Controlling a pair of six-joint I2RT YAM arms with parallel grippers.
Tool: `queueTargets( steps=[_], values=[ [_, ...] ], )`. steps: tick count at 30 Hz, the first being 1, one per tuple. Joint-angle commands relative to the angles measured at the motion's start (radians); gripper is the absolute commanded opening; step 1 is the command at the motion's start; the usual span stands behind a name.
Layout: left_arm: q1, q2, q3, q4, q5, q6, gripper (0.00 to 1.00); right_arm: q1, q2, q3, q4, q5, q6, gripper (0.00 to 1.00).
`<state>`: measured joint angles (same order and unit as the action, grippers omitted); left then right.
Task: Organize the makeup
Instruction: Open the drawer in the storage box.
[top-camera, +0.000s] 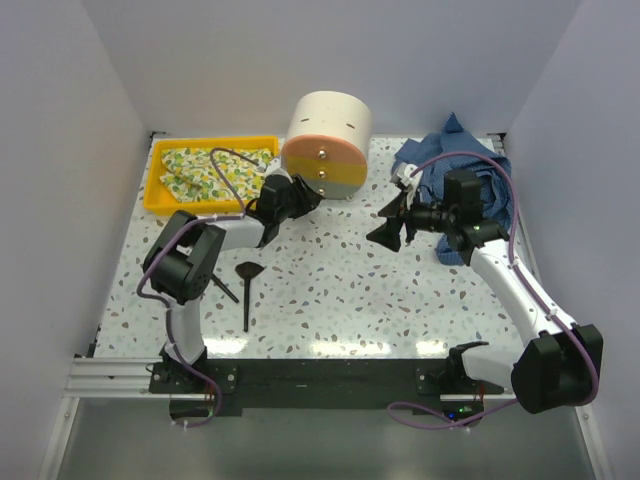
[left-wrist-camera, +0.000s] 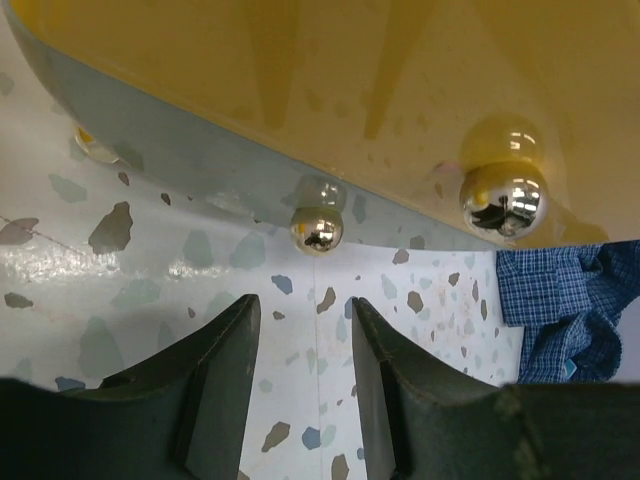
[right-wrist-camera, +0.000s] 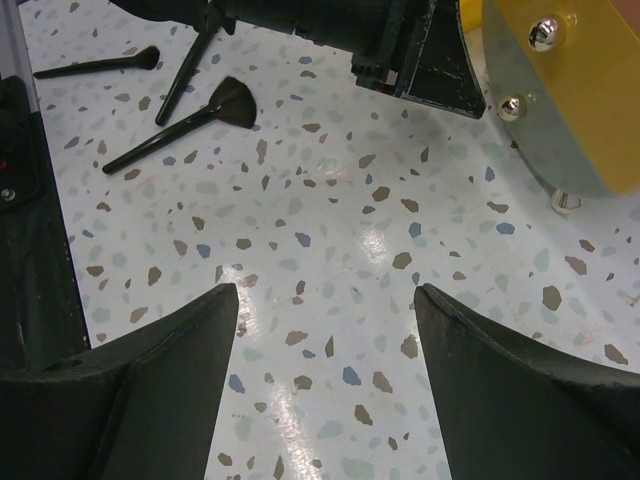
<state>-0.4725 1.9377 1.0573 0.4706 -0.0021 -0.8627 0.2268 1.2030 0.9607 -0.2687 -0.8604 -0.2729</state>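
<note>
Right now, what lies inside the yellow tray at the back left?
Only a yellow-green leaf-patterned cloth shows inside the yellow tray, crumpled. Whatever may lie under the cloth is covered and cannot be seen.

L gripper (top-camera: 308, 197) by round drawer unit (top-camera: 330, 130), fan brush (top-camera: 247, 274) on table (top-camera: 350, 290)

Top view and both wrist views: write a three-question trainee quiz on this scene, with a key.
1. True or false: the left gripper is shut on the nearest chrome knob of the round drawer box.
2. The leaf-patterned cloth lies: A over the knob; B in the yellow tray; C on top of the drawer box.
3. Fill in: the right wrist view shows ___ brushes.
Key: 1 false, jaws open; 2 B; 3 three.
</note>
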Motion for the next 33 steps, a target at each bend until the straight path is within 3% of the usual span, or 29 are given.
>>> queueTargets(
  steps=[1, 16, 33],
  values=[
    [0.012, 0.04, 0.078, 0.056, -0.036, -0.027, 0.46, -0.007, -0.033, 0.012, 0.023, -0.037, -0.009, 0.75],
    [0.029, 0.135, 0.148, 0.089, 0.022, -0.073, 0.38, -0.014, -0.034, 0.015, 0.022, -0.042, -0.011, 0.75],
    [0.032, 0.168, 0.159, 0.134, 0.022, -0.153, 0.39, -0.018, -0.039, 0.013, 0.02, -0.04, -0.012, 0.75]
  ],
)
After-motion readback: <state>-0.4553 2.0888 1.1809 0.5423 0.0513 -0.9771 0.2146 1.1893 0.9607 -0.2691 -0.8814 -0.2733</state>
